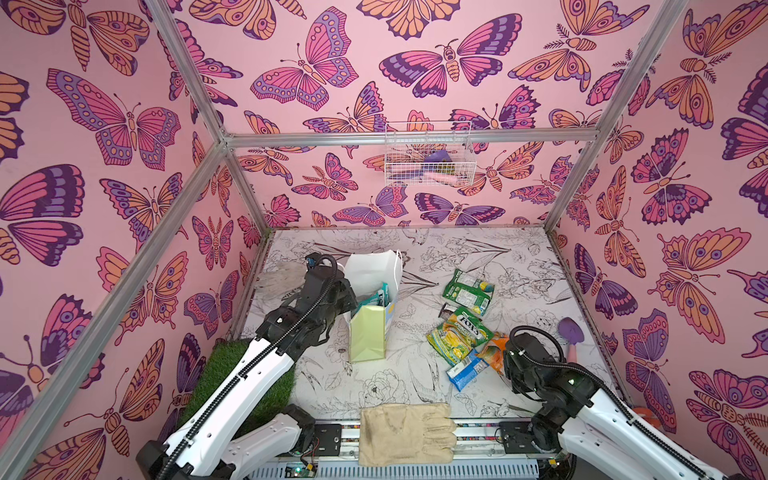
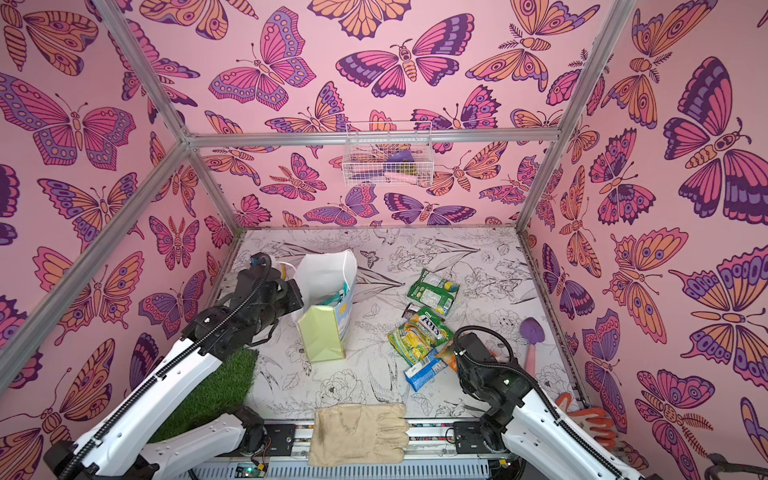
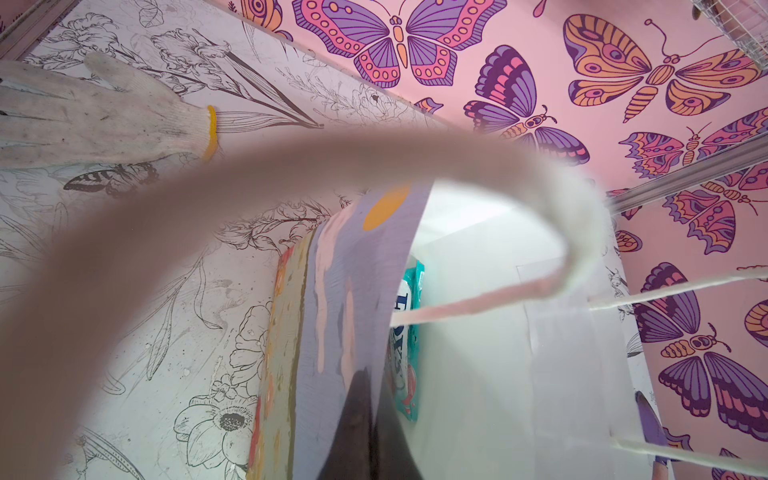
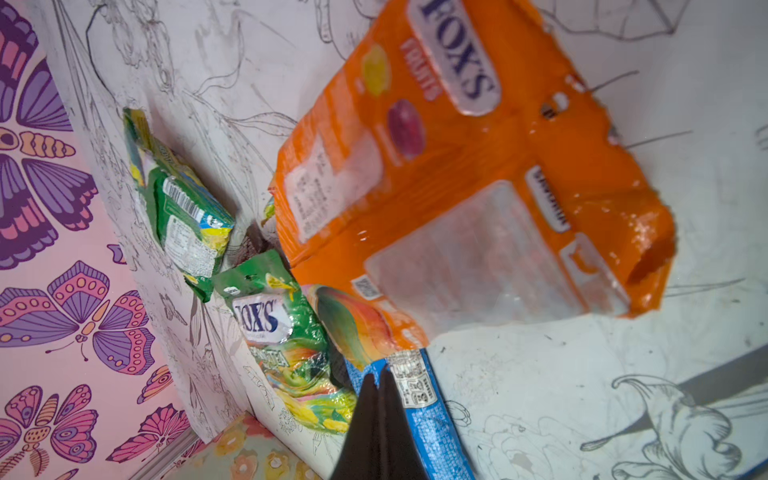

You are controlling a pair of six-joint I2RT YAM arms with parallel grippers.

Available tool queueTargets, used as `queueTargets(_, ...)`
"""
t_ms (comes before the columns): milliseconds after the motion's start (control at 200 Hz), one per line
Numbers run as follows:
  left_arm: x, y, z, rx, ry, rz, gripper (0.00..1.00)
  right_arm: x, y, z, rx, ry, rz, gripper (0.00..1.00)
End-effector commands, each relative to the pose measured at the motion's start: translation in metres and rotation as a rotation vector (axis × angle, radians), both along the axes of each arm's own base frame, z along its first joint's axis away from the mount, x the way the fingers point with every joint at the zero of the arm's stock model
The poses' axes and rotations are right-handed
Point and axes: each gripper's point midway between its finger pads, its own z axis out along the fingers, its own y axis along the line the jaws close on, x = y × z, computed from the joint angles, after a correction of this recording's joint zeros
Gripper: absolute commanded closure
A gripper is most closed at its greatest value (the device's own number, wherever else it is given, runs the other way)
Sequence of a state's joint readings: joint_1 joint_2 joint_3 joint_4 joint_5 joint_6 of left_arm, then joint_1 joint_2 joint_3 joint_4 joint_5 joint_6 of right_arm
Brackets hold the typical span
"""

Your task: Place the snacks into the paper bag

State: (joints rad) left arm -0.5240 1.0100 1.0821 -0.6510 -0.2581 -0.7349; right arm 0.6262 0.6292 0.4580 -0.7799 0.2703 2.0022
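Bag [image 3: 345, 291] rim in left pincer [image 3: 365, 395]; right pincer [image 4: 376, 380] closed, maybe on blue packet [image 4: 434, 428] edge.

Staged robot test booth: butterfly-papered walls [image 1: 374, 41], aluminium frame rails [image 1: 411, 139], flower-printed tabletop [image 1: 415, 365], two white arms [image 1: 249, 370] at its edge.

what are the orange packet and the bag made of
Orange packet: looks like thin plastic film, glossy; bright glare spots, wrinkles, a clear-looking window. Paper bag: likely paper or thin card, fairly matte; crisp folds, flat panels, little shine.
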Motion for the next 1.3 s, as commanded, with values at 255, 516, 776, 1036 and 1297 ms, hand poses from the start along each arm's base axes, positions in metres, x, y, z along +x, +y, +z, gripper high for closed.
queueTargets(255,0.002,0.002,0.008,-0.009,-0.030,0.008,1.00,0.018,0.002,0.031,-0.107,-0.040,0.090,0.50)
queueTargets(516,0.001,0.002,0.006,-0.007,-0.028,0.009,1.00,0.002,-0.013,0.002,-0.082,0.063,-0.027,0.01)
queueTargets(776,0.002,0.002,0.005,-0.008,-0.026,0.009,1.00,-0.007,-0.009,-0.030,0.015,0.127,-0.097,0.01)
queueTargets(1036,0.001,0.003,0.005,-0.008,-0.025,0.012,1.00,-0.003,-0.021,-0.033,0.029,0.113,-0.158,0.00)
queueTargets(1297,0.002,0.002,0.006,-0.011,-0.027,0.011,1.00,-0.002,-0.027,-0.044,0.018,0.118,-0.196,0.10)
